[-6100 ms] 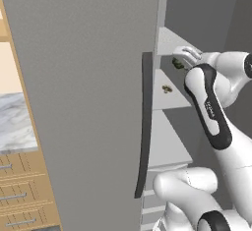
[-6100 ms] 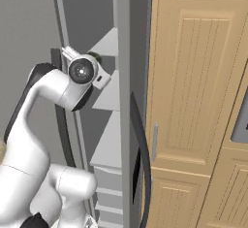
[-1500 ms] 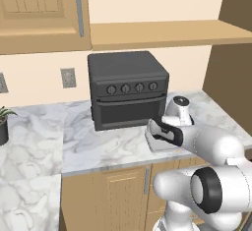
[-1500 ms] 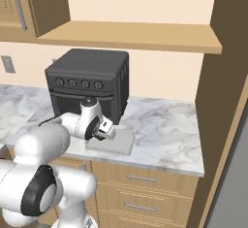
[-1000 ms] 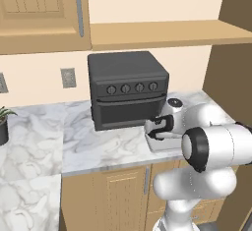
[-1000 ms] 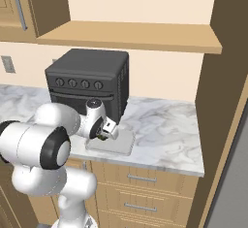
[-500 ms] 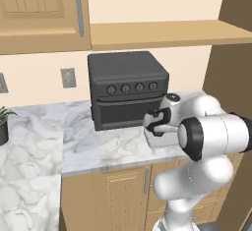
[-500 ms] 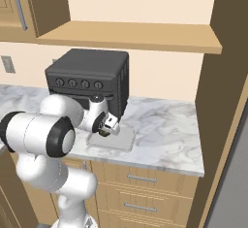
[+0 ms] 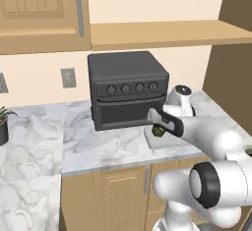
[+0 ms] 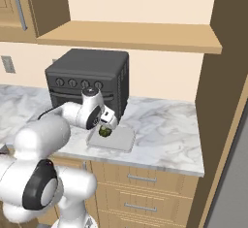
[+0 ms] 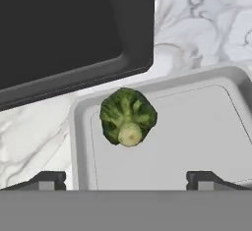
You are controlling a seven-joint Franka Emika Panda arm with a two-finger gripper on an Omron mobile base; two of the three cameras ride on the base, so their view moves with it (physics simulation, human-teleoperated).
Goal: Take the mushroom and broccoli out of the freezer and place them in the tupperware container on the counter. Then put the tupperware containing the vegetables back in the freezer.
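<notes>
The gripper [image 11: 126, 178] has its two finger tips spread wide at the bottom of the hand view, nothing between them. Just above them, at frame centre, the broccoli [image 11: 128, 116] sits over the upper left corner of the tupperware container [image 11: 197, 141], stem facing the camera. The black oven [image 11: 64, 28] occupies the upper left, on the marbled counter [image 11: 206, 23].

Base views: flanked arm, faced counter [image 9: 34, 141] and oven [image 10: 89, 84]. Hand view: close above tupperware container [image 11: 167, 141].
</notes>
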